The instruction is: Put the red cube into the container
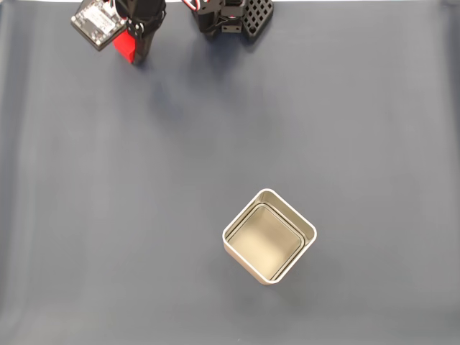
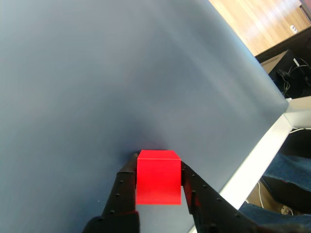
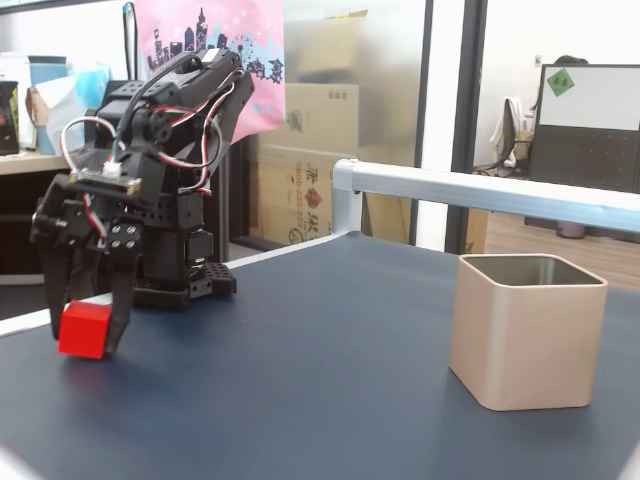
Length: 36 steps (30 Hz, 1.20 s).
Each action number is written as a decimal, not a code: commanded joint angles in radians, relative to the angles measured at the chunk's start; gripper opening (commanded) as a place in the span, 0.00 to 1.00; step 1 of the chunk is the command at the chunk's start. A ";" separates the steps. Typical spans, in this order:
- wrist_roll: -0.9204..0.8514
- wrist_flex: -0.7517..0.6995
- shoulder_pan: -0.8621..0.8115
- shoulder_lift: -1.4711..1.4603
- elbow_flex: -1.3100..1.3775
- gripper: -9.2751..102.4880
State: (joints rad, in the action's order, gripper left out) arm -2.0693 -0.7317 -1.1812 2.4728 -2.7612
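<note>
We're looking at an all-black arm, built from blocky servo housings stacked on a black base. At its ten o'clock side, loops of red, white and black cable curl out across the joints. A small bare circuit board sits on the wrist, pale with dark components. We see round screw holes dotting the gripper housing, and in the wrist view a row of tiny holes runs along each black finger. A perforated black plate sits at twelve o'clock.
</note>
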 commanded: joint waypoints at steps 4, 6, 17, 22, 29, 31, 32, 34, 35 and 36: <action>0.250 -0.092 0.285 -0.023 0.374 0.08; 0.331 -0.098 0.399 -0.049 0.492 0.08; 0.480 -0.087 0.891 -0.229 0.874 0.08; 0.468 -0.083 1.035 -0.337 0.953 0.08; 0.474 -0.017 1.163 -0.483 1.022 0.08; 0.476 -0.008 1.189 -0.526 1.048 0.08; 0.477 -0.006 1.201 -0.551 1.065 0.08; 0.486 -0.006 1.221 -0.600 1.101 0.08; 0.489 -0.006 1.230 -0.624 1.120 0.08; 0.491 -0.006 1.239 -0.647 1.138 0.08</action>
State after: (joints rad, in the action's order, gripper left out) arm -1.5938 -0.7624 0.0368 1.8423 -1.7135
